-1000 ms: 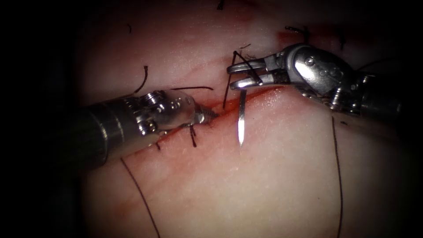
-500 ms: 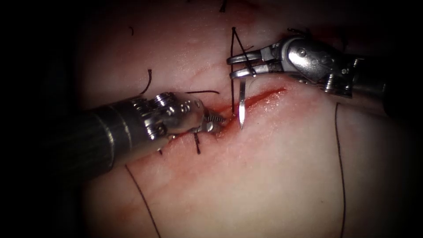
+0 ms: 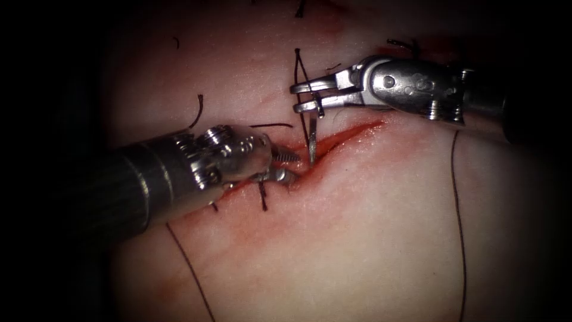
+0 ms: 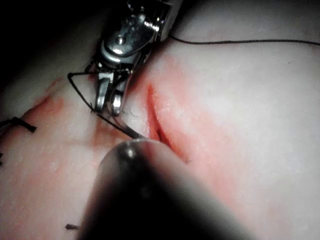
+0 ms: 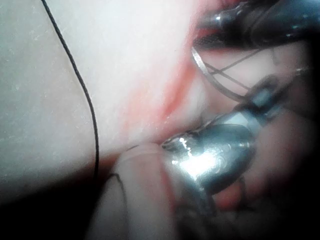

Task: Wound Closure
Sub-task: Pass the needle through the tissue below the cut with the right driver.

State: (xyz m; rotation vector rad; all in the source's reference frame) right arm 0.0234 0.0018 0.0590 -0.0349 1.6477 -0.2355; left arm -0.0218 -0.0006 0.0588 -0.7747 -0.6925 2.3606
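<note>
Steel needle [image 3: 311, 136] hangs from the right tool [image 3: 305, 96], jaws closed on it near the swaged end; thread [image 3: 298, 68] loops over those jaws. Over the last second the tip has come down to the cut [image 3: 342, 136], at the edge beside the left tool [image 3: 287, 166]. Left jaws slightly parted, seemingly holding nothing. Entry into tissue [image 3: 357, 238] uncertain. Step: placing the needle for a bite; the tip needs square seating on the edge.

Glossy polished metal tools [image 3: 286, 166], bright steel needle [image 3: 311, 140], matt dark thread [image 3: 457, 220], moist, glistening tissue [image 3: 357, 238]
</note>
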